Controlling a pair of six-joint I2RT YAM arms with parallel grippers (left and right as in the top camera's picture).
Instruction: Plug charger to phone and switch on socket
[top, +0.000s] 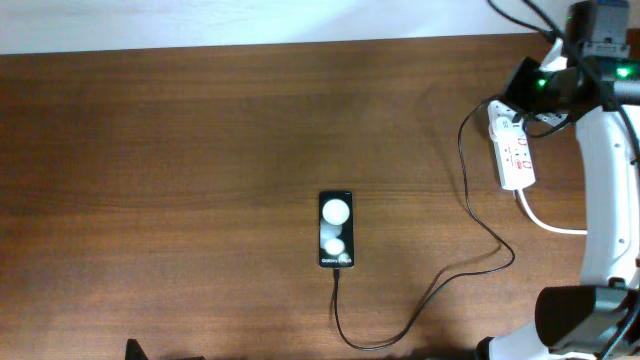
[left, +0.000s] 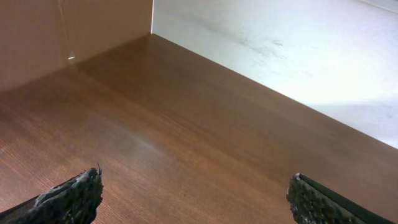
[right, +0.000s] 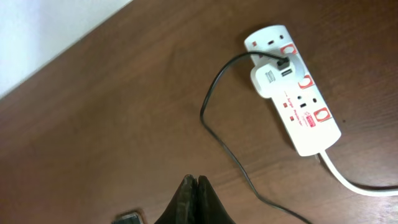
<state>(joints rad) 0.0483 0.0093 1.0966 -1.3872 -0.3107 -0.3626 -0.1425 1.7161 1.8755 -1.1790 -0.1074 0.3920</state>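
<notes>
Charger (top: 468, 197) work looks finished at both ends. Its thin black cord leaves the near end of the phone (top: 336, 230), loops along the near edge of the counter (top: 180, 180), then climbs right to the socket (top: 514, 152). There it enters a boxy white adapter (right: 270, 78) seated in the strip. I judge the step in hand to be drawing the right tool back from the socket.

The right tool (right: 198, 198) hangs near the strip with its two dark fingers pressed together and gripping nothing, which makes a narrow tip for poking. The next move calls for taking that tip away from the strip and opening the fingers. The adapter and the cord crowd the strip, so there is little room.

The left tool (left: 196, 196) sits with its rough black fingers wide apart over bare counter, holding nothing.

The phone is a slim glossy slab in the middle of the counter, with two round glare spots on its face. The socket is a hard white plastic oblong at the far right, with a thick white lead trailing from its near end. The counter is dark wood grain, matte and flat.
</notes>
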